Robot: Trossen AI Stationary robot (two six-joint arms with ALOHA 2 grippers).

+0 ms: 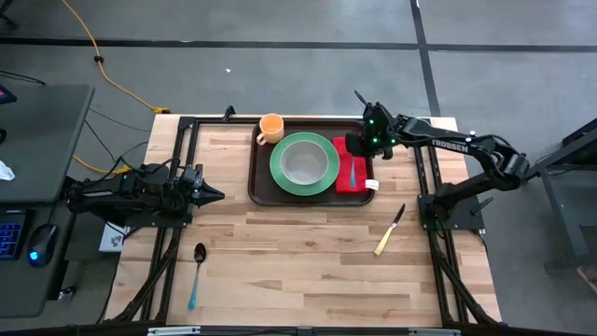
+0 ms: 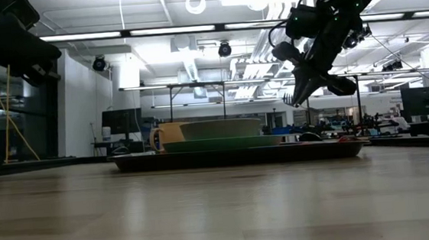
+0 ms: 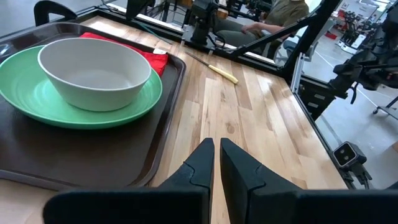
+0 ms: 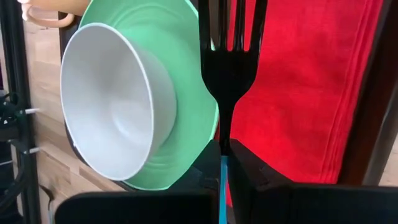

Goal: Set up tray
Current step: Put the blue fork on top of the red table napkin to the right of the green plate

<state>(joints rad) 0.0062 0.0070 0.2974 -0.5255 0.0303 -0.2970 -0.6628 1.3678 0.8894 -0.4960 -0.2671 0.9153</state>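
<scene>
wooden table [image 1: 308, 252] carries the tray [image 1: 264, 182], spoon [image 1: 197, 273] and knife [image 1: 389, 231].

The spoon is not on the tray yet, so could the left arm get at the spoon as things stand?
Probably yes. The spoon lies alone on bare table on the left arm's side, near its end effector, which holds nothing, with nothing lying between them.

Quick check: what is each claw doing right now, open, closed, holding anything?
Left claw: slightly open, holding nothing, beside the tray.
Right claw: closed on a fork, above the red napkin.
</scene>
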